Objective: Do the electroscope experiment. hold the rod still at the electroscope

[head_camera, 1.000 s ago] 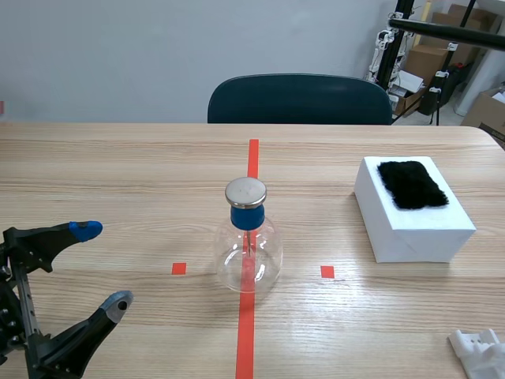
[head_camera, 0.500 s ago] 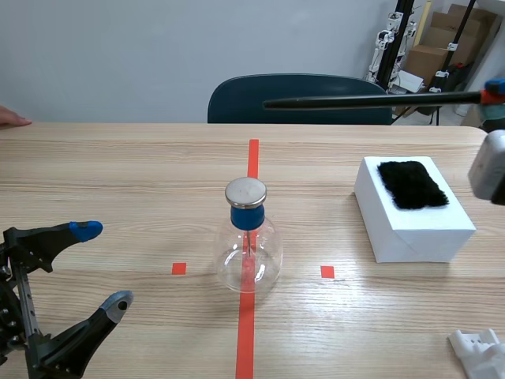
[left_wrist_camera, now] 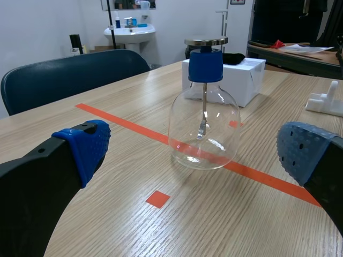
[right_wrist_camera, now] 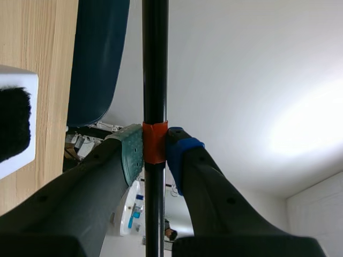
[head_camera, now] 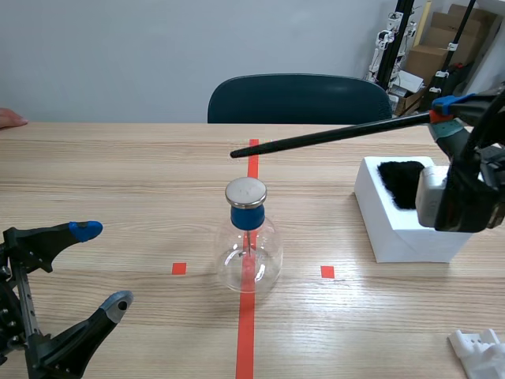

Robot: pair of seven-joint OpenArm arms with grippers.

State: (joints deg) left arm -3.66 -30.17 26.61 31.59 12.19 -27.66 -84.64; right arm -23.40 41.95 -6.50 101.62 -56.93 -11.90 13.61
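The electroscope (head_camera: 248, 237) is a clear glass flask with a blue stopper and a round metal cap, standing on the red tape line at the table's middle; it also shows ahead of my left gripper (left_wrist_camera: 198, 155). My right gripper (head_camera: 444, 112) is raised at the right, shut on a long black rod (head_camera: 331, 136) at its orange band (right_wrist_camera: 154, 143). The rod slants down to the left and its tip (head_camera: 234, 154) hangs just above and behind the metal cap, apart from it. My left gripper (head_camera: 96, 264) rests open near the front left corner.
A white box (head_camera: 410, 213) with a black fur pad (head_camera: 409, 183) on top stands at the right, under my right arm. A white plastic piece (head_camera: 480, 351) lies at the front right corner. A dark chair (head_camera: 300, 99) stands behind the table. A person's fingertip (head_camera: 9, 118) touches the far left edge.
My right arm has swung in from the right and lowered; the rod has moved left and tilted down, bringing its tip over the electroscope's cap. The left arm has not moved.
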